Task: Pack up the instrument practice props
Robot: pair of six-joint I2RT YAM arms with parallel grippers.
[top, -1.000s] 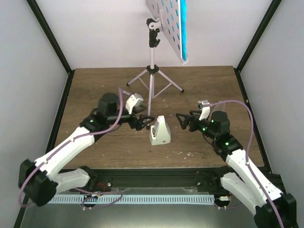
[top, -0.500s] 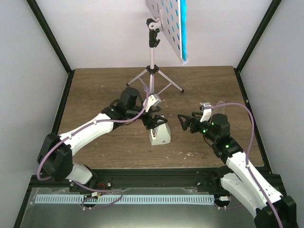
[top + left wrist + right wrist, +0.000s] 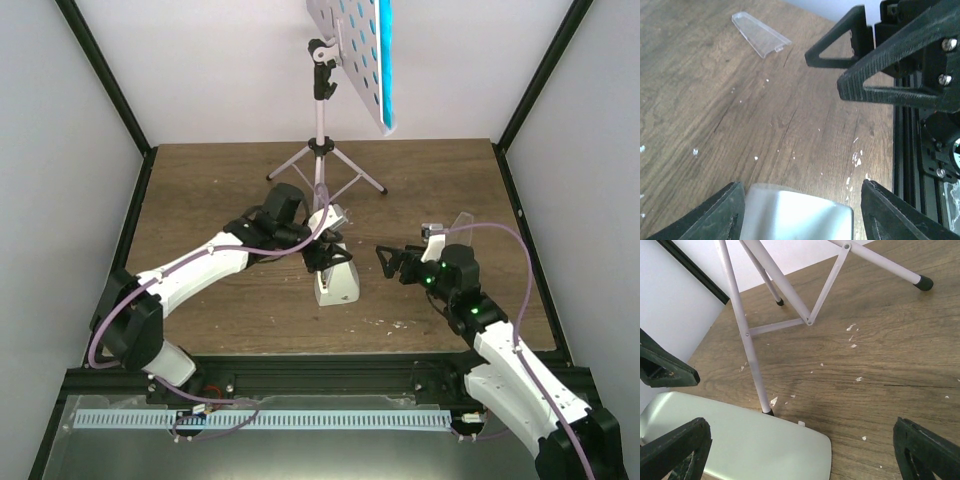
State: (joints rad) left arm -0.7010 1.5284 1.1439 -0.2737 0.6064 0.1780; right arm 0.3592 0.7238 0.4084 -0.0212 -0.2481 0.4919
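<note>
Nearest the arm bases, the right fingers hover well above the wooden worktop, spread wide and holding nothing. They point toward the small white metronome, which stands upright just to their left, roughly midway between the two arms. The left fingers come down over the top of the metronome, partly closed, one on each side of its rounded upper end. In the left wrist view there is a clear gap at one side, while the other finger sits so close that I cannot tell whether it touches. A clear plastic piece lies flat on the worktop beyond the right arm. Farther back the pale music stand stands on its spread tripod legs, one leg foot planted just behind the metronome. High on its tilted, perforated desk rests the teal booklet, leaning against the desk's face.
</note>
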